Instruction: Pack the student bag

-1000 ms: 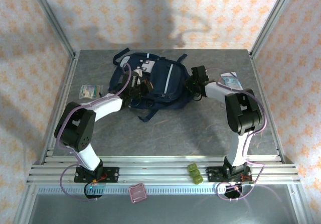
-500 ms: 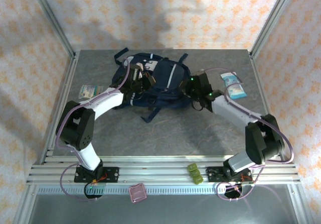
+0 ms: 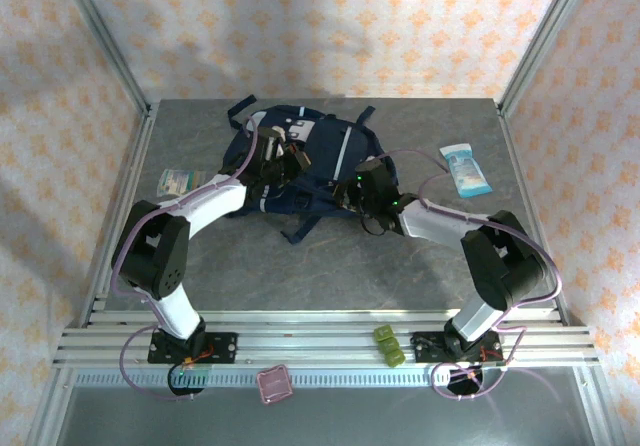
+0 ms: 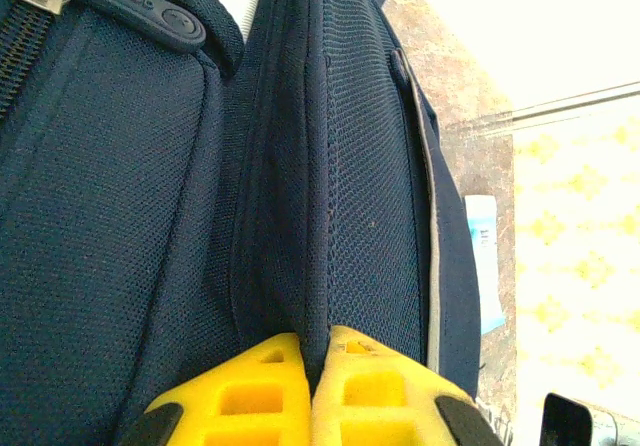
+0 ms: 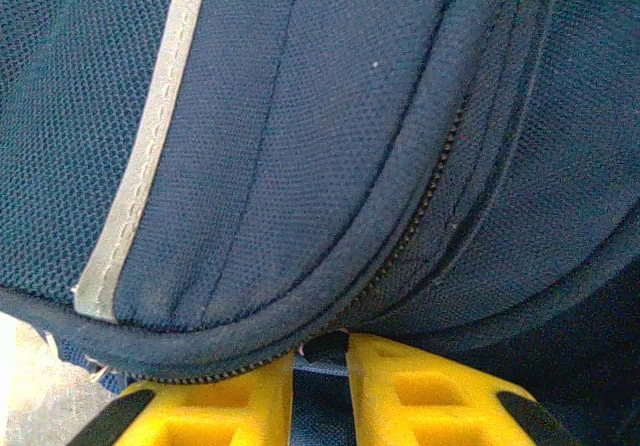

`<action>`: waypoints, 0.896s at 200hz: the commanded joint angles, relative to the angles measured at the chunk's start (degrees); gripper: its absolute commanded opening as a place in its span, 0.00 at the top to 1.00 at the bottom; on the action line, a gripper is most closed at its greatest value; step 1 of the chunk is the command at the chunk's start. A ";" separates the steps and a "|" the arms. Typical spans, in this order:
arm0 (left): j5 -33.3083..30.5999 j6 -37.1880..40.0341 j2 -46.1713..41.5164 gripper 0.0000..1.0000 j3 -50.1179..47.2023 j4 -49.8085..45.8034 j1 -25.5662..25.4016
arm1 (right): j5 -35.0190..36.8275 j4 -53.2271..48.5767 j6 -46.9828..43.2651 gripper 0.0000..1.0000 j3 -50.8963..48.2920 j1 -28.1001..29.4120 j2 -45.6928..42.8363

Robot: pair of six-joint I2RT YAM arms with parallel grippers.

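Packing seems barely begun: the large navy-blue fabric student bag [image 3: 325,156] lies toward the far edge of the desk [image 3: 330,266], left pincer [image 4: 308,364] and right pincer [image 5: 320,358] each pinching its cloth, a white-and-blue packet [image 3: 465,169] unpacked by the right edge

Strays lay about the table [image 3: 400,266]
Blue-white packet [image 3: 465,169] right, pale packet [image 3: 180,180] left; green block [image 3: 388,345], pink square [image 3: 274,384] on the front rail [image 3: 310,342].

The grey, stone-patterned table [image 3: 330,266] carries the student bag [image 3: 325,151], lying flat toward 12 o'clock with dark straps trailing onto the bare surface. A small clear packet [image 3: 180,181] lies at 9 o'clock near the edge. A blue-and-white pouch [image 3: 465,169] lies at 2 o'clock, apart from the bag. A green block [image 3: 388,346] sits on the metal rails [image 3: 300,341] at 6 o'clock.
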 commanded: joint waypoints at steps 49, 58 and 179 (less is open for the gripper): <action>5.08 -1.63 -3.58 1.00 2.39 9.66 -1.01 | 9.32 -6.64 1.75 0.56 2.20 4.12 -9.43; 5.08 -1.64 -3.51 1.00 2.57 9.65 -0.99 | 9.69 -7.00 2.50 0.55 2.89 5.27 -9.03; 6.05 -2.31 -4.58 1.00 1.00 11.06 -1.01 | 24.17 -24.67 15.97 0.62 21.23 8.72 6.26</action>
